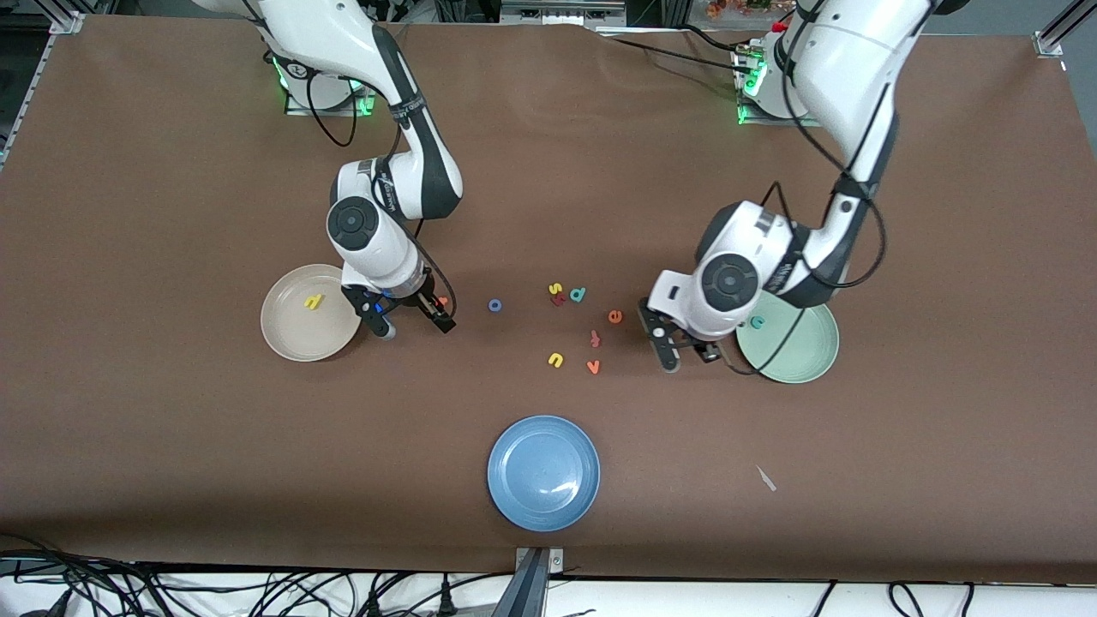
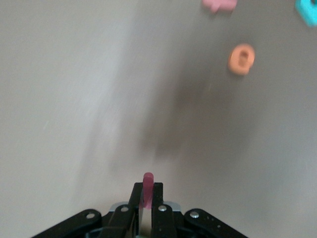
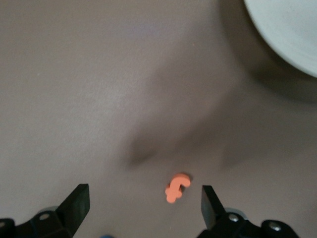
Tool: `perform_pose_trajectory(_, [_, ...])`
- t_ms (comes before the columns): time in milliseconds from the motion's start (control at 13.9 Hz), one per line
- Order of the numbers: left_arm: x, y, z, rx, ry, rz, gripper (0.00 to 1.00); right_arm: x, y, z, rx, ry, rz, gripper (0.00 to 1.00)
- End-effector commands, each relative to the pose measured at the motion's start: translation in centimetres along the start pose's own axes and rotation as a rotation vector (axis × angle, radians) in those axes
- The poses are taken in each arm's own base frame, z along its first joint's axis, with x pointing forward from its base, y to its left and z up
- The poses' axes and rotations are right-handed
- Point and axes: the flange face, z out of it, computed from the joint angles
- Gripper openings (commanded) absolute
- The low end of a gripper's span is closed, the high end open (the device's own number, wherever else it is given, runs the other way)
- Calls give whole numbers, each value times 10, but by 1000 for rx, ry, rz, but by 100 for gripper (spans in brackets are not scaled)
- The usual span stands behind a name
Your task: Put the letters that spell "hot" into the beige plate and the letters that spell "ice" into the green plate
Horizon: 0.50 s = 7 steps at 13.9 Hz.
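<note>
Brown table cover (image 1: pixel 171 480) spans view — black cables (image 1: pixel 171 591) tangled along near edge, metal frame corners at ends.

The front camera sits high and looks down across the whole surface (image 1: pixel 171 446) toward both arm bases. Each wrist camera looks close down past its own end effector at a small patch of surface. The front and left wrist views share the orange e (image 1: pixel 614 316) (image 2: pixel 241 59); the front and right wrist views share the beige plate's (image 1: pixel 287 338) (image 3: pixel 292 29) rim.
</note>
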Motion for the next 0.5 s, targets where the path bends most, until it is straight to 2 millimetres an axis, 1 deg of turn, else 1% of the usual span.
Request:
perform_pose_trajectory(0, [-58, -29, -8, -52, -69, -23, 0, -3, 14, 16, 23, 19, 23, 100])
perform_pose_trajectory(72, [-73, -39, -10, -62, -72, -30, 0, -3, 19, 21, 13, 20, 26, 100])
perform_pose_trajectory(216, [-98, -56, -8, -71, -69, -17, 0, -4, 21, 22, 15, 11, 40, 100])
perform_pose_trajectory(360, [-130, -78, 5, -93, -64, -32, 0, -6, 25, 26, 8, 4, 50, 100])
perform_pose_trajectory(432, [-141, -86, 16, -105, -61, -23, 0, -6, 25, 25, 8, 3, 51, 100])
